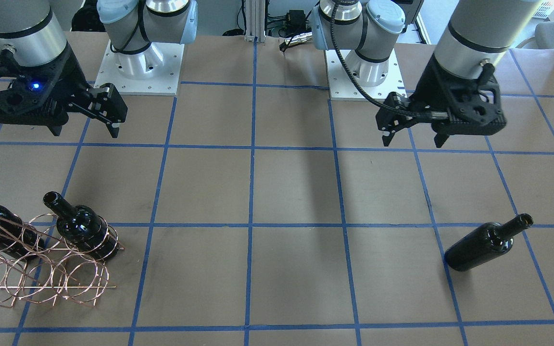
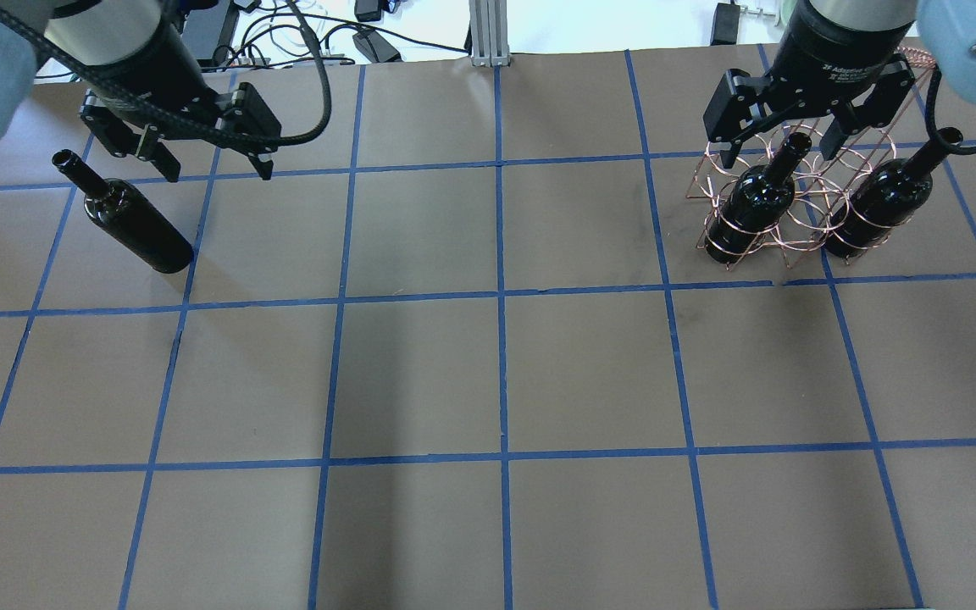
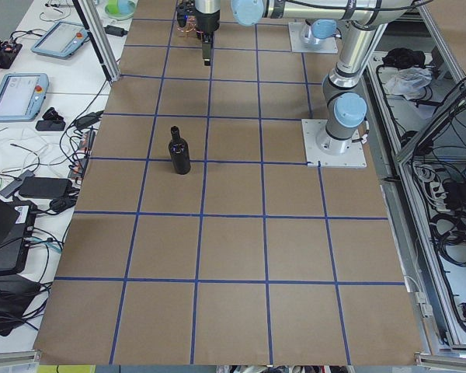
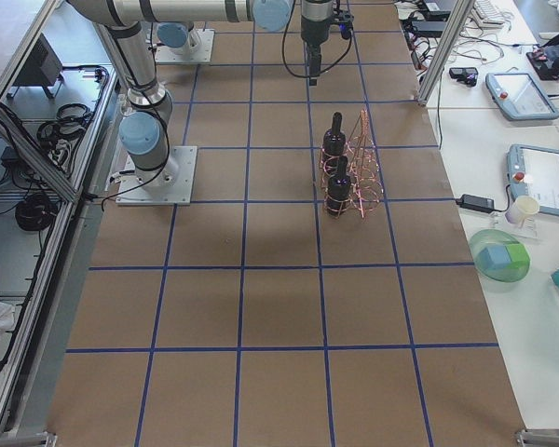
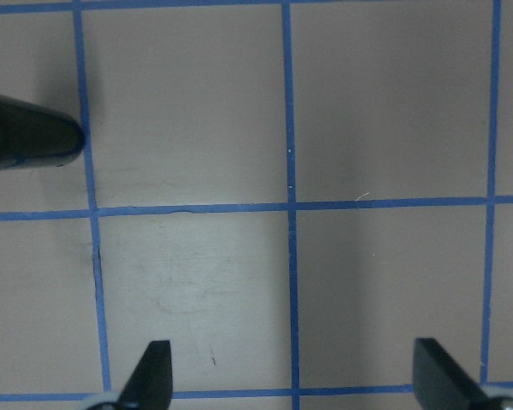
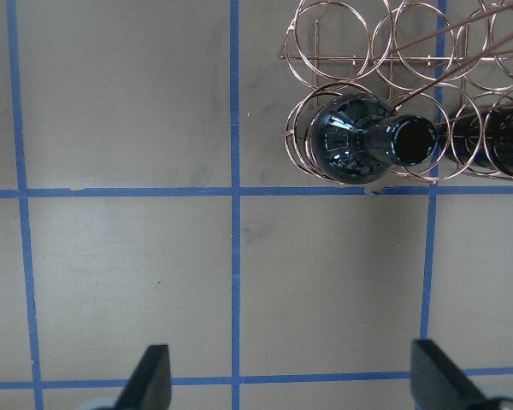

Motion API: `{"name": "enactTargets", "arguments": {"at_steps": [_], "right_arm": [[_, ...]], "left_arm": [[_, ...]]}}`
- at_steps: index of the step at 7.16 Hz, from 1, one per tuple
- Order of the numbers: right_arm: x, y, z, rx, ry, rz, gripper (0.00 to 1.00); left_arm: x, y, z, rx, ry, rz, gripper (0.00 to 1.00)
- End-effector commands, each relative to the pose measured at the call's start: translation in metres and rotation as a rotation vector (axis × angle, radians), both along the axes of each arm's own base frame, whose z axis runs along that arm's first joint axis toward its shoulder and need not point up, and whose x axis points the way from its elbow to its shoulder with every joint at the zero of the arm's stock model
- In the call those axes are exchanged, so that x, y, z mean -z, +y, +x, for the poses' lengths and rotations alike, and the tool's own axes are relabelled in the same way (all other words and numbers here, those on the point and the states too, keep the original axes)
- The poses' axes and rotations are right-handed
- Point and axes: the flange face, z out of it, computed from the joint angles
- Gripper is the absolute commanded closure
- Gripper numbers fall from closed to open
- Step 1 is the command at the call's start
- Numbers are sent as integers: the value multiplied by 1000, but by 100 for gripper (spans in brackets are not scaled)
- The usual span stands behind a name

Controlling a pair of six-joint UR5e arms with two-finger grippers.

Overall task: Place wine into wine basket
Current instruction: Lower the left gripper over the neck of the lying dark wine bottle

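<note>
The wine bottle (image 2: 136, 224) stands upright and alone on the table's left side; it also shows in the front view (image 1: 486, 242) and the left side view (image 3: 179, 151). My left gripper (image 2: 219, 172) hangs open and empty above the table beside it, toward the centre. In the left wrist view only the bottle's edge (image 5: 26, 137) shows at the left. The copper wire basket (image 2: 801, 229) stands at the right with two bottles (image 2: 751, 203) (image 2: 878, 199) in its rings. My right gripper (image 2: 780, 151) is open and empty, above bare table beside the basket.
The right wrist view shows one basket bottle (image 6: 368, 149) from above, a second (image 6: 496, 145) beside it, and open rings (image 6: 342, 51) in the row beyond. Blue tape lines grid the brown table (image 2: 496, 373). Both arm bases (image 1: 144, 62) stand at the robot's edge.
</note>
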Motion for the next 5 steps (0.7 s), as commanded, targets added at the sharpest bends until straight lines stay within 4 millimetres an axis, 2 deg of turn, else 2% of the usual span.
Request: {"name": "enactTargets", "arguments": {"at_steps": [1,3,4,5], "right_arm": [[0,0,0,-1,0,0,0],[1,-1,0,1,-3,-1,0],[2,-1,-1,1,0,2,0],[2,-1,0,1,-4,0,0]], "left_arm": [[9,-15,92,-73,-4,12,0],[24,-35,154,-56,-22,-24,0],[45,-51,182,-34,-25,-24,0],[64,-64,196,-27,-27,-20,0]]}}
